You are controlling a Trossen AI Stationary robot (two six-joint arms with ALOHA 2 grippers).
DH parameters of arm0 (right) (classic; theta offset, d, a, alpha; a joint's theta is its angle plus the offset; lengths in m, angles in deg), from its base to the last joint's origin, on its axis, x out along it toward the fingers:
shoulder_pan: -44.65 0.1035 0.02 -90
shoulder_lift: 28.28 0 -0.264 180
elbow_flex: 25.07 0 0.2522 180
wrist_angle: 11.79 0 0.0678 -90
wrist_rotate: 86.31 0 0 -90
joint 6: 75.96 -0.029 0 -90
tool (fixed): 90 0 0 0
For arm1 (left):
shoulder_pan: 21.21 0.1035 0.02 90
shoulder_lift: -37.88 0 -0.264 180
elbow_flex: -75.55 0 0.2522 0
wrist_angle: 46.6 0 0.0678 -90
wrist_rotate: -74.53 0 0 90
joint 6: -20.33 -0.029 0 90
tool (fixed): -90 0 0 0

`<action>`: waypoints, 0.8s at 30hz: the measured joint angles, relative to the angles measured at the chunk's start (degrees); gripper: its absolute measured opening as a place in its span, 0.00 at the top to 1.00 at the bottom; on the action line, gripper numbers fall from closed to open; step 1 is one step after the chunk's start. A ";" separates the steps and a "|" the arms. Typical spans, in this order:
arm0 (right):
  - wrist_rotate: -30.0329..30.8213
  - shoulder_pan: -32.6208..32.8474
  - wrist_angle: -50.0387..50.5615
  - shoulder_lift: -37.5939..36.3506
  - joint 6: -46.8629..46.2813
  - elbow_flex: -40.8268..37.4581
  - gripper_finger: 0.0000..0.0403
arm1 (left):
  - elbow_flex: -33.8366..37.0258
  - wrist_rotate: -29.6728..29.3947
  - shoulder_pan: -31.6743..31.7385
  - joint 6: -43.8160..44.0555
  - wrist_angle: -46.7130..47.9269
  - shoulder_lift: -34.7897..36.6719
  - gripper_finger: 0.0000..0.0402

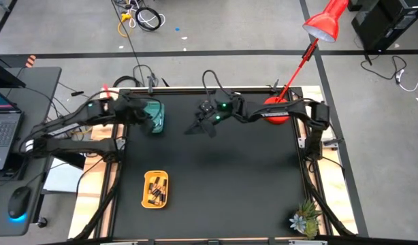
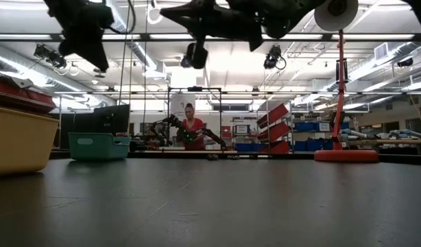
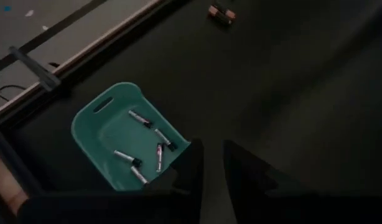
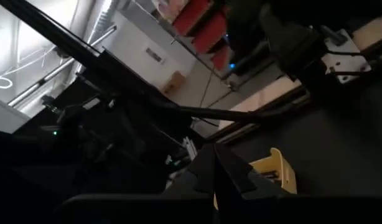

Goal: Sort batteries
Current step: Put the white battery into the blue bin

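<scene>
So the counter [image 1: 216, 177] is matte black, in a workshop room with a red lamp [image 1: 277, 112] at its back edge. Silvery batteries [image 3: 144, 146] lie in the teal tray [image 3: 94, 134]; more sit in the yellow tray [image 1: 155, 189]. Left hand [image 3: 206, 165] hovers just beside the teal tray, fingers slightly apart, holding nothing visible; right hand [image 4: 214, 177] is closed, empty, well off.
</scene>
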 joint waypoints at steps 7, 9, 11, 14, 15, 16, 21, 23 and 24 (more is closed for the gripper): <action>12.92 -1.79 12.16 3.86 10.07 4.38 0.98 | -0.02 1.08 0.52 -0.55 1.24 3.81 0.83; 16.55 -3.95 15.34 4.45 11.59 4.46 0.98 | 0.00 1.09 0.51 -1.64 3.48 3.69 0.83; 20.36 -6.20 18.88 4.57 11.41 4.46 0.98 | 0.00 1.10 0.51 -2.17 4.13 3.75 0.83; 25.41 -9.74 24.67 4.54 11.53 4.46 0.98 | 0.00 1.09 0.44 -4.24 3.59 3.71 0.83; 25.84 -10.96 26.83 4.54 11.78 4.46 0.98 | 0.00 1.10 0.42 -5.32 2.94 3.71 0.83; 26.09 -12.12 29.17 4.54 11.84 4.46 0.98 | 0.00 1.10 0.42 -6.59 2.04 3.71 0.83; 28.86 -16.38 37.68 4.54 14.26 4.46 0.90 | 0.24 1.09 0.44 -12.42 -3.83 3.34 0.83; 29.29 -17.92 40.38 4.54 14.29 4.46 0.84 | 0.52 1.15 0.44 -13.56 -5.20 2.87 0.83; 29.59 -18.68 41.62 4.54 14.09 4.46 0.81 | 0.52 1.34 0.44 -13.64 -5.57 2.47 0.83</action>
